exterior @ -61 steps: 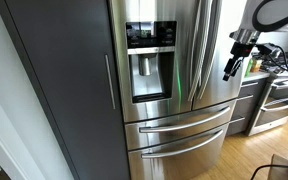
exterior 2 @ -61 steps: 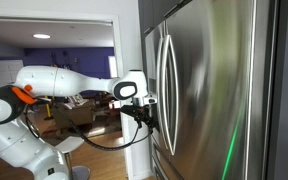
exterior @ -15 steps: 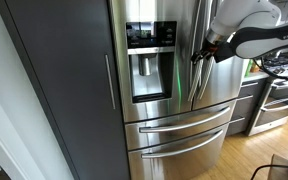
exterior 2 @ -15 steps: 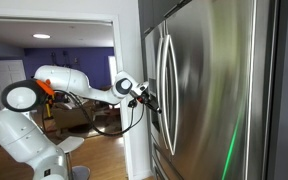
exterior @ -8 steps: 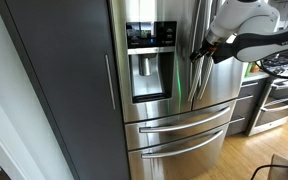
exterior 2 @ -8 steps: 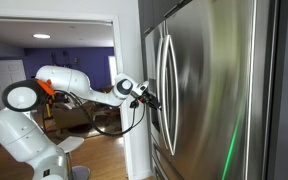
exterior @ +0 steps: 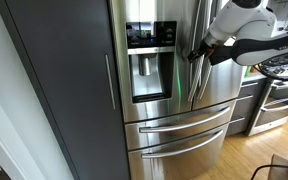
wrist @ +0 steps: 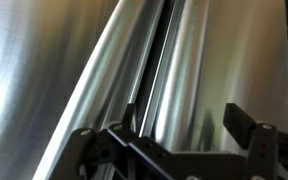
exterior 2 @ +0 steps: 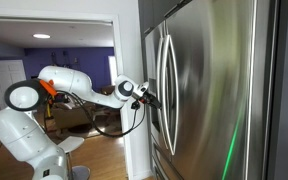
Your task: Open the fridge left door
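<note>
Kitchen with dark grey cabinet point(exterior: 64, 80) flanking the fridge point(exterior: 174, 135). My claw point(exterior: 197, 53), jaws spread and empty, faces the central bar handles point(wrist: 189, 70) at the left door point(exterior: 149, 85), aligned to straddle one.

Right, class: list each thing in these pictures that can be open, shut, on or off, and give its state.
left door: closed.
right door: closed.
display: lit.
upper drawer: closed.
lower drawer: closed.
dark grey cabinet: closed.
gripper: open, fingers apart at the door handles.
</note>
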Tool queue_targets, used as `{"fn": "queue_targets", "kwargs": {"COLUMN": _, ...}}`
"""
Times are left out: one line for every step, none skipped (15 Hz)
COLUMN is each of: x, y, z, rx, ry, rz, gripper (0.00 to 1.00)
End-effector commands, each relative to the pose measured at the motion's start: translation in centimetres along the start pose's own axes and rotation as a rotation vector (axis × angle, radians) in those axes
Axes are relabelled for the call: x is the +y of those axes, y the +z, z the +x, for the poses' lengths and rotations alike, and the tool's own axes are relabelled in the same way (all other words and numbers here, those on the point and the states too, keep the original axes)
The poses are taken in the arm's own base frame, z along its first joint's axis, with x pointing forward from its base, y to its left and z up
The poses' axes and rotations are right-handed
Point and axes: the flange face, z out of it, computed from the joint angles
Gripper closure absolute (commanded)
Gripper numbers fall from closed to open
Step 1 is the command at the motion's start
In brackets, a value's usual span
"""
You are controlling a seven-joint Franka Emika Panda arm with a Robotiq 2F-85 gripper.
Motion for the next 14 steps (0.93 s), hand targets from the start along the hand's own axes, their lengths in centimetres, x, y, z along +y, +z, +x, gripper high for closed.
{"fn": "queue_targets", "kwargs": {"x": 0.2, "y": 1.2, "z": -0.1, "rx": 0.040, "ry": 0.008, "rz": 0.002, "gripper": 0.41}}
{"fn": "queue_targets", "kwargs": {"x": 0.3, "y": 1.2, "z": -0.1, "rx": 0.051, "ry": 0.015, "rz": 0.001, "gripper": 0.48}}
{"fn": "queue_targets", "kwargs": {"x": 0.3, "y": 1.3, "z": -0.1, "rx": 0.060, "ry": 0.022, "rz": -0.001, "gripper": 0.57}}
{"fn": "queue_targets", "kwargs": {"x": 0.3, "y": 1.3, "z": -0.2, "rx": 0.072, "ry": 0.032, "rz": -0.005, "gripper": 0.64}}
{"fn": "queue_targets", "kwargs": {"x": 0.2, "y": 1.4, "z": -0.4, "rx": 0.077, "ry": 0.040, "rz": -0.001, "gripper": 0.71}}
{"fn": "queue_targets", "kwargs": {"x": 0.1, "y": 1.5, "z": -0.5, "rx": 0.079, "ry": 0.048, "rz": 0.003, "gripper": 0.79}}
{"fn": "queue_targets", "kwargs": {"x": 0.1, "y": 1.5, "z": -0.6, "rx": 0.080, "ry": 0.056, "rz": 0.012, "gripper": 0.86}}
{"fn": "queue_targets", "kwargs": {"x": -0.1, "y": 1.4, "z": -0.7, "rx": 0.082, "ry": 0.069, "rz": 0.032, "gripper": 0.93}}
{"fn": "queue_targets", "kwargs": {"x": -0.1, "y": 1.5, "z": -0.8, "rx": 0.086, "ry": 0.074, "rz": 0.044, "gripper": 0.92}}
{"fn": "queue_targets", "kwargs": {"x": 0.0, "y": 1.4, "z": -0.8, "rx": 0.087, "ry": 0.078, "rz": 0.052, "gripper": 0.93}}
{"fn": "queue_targets", "kwargs": {"x": 0.1, "y": 1.4, "z": -0.9, "rx": 0.088, "ry": 0.079, "rz": 0.062, "gripper": 0.92}}
{"fn": "queue_targets", "kwargs": {"x": 0.0, "y": 1.4, "z": -0.9, "rx": 0.085, "ry": 0.083, "rz": 0.073, "gripper": 0.93}}
{"fn": "queue_targets", "kwargs": {"x": -0.2, "y": 1.2, "z": -1.0, "rx": 0.077, "ry": 0.085, "rz": 0.101, "gripper": 0.92}}
{"fn": "queue_targets", "kwargs": {"x": -0.4, "y": 1.0, "z": -1.1, "rx": 0.065, "ry": 0.088, "rz": 0.129, "gripper": 0.93}}
